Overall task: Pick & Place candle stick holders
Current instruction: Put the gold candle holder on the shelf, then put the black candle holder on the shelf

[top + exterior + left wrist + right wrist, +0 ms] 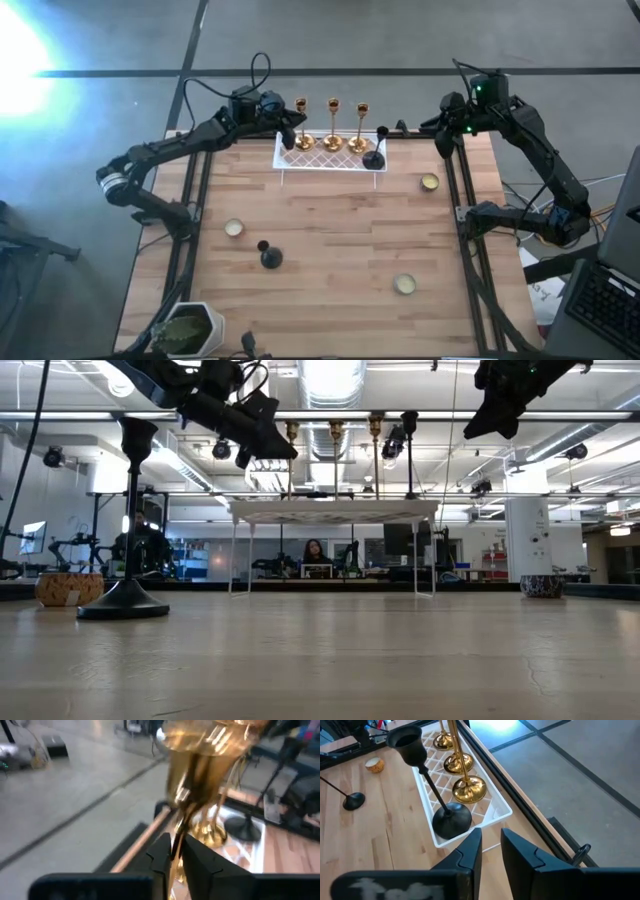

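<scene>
The left gripper (176, 851) clamps a gold candle stick holder's (302, 125) stem upright over the white lattice tray (330, 158), apparently to seat it, while the right gripper (491, 851) waits empty, fingers slightly parted, nearby.

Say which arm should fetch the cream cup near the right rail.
Right, probably. The right gripper is open beside the tray's right end, closest to that cup. The left gripper is shut on a gold stick at the tray's left end.
</scene>
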You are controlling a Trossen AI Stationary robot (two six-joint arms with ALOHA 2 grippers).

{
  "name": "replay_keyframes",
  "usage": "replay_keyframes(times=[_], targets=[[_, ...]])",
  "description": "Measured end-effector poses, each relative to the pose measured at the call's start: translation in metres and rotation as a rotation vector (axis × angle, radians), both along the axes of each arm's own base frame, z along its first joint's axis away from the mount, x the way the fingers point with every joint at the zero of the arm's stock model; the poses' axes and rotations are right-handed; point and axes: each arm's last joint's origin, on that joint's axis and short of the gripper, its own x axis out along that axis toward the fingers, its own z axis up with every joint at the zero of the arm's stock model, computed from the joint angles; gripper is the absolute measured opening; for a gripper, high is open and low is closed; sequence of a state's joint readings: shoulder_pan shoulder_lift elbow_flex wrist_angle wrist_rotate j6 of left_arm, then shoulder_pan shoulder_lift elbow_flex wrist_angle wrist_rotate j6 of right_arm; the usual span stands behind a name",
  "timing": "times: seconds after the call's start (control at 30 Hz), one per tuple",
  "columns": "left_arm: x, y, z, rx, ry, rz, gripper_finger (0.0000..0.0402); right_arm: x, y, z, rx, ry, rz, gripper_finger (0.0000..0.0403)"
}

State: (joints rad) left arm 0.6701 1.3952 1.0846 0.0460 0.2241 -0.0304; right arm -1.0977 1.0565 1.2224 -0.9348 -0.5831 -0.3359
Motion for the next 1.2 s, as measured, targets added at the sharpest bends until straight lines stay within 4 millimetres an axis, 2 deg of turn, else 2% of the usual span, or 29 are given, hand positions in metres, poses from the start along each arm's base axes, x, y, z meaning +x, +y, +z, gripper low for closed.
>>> replay_keyframes(times=[0.17,0.53,0.8,1.0,1.2], targets=[[0.000,0.000,-0.004,-0.019,0.017,0.003,0.0093,0.000,0.000,0.000,0.000,0.000,0.000,0.0066],[-0.002,-0.001,-0.001,-0.013,0.013,0.013,0.0131,0.000,0.000,0.000,0.005,0.000,-0.002,0.0082],[-0.004,-0.003,-0.004,-0.045,0.050,0.014,0.0170,0.000,0.000,0.000,0.006,0.001,-0.002,0.0071],[-0.012,-0.009,0.000,-0.061,0.086,0.010,0.0194,0.000,0.000,0.000,0.007,0.001,-0.002,0.0064],[-0.029,-0.022,0.015,-0.054,0.091,0.009,0.0200,0.000,0.000,0.000,0.007,0.001,-0.002,0.0067]])
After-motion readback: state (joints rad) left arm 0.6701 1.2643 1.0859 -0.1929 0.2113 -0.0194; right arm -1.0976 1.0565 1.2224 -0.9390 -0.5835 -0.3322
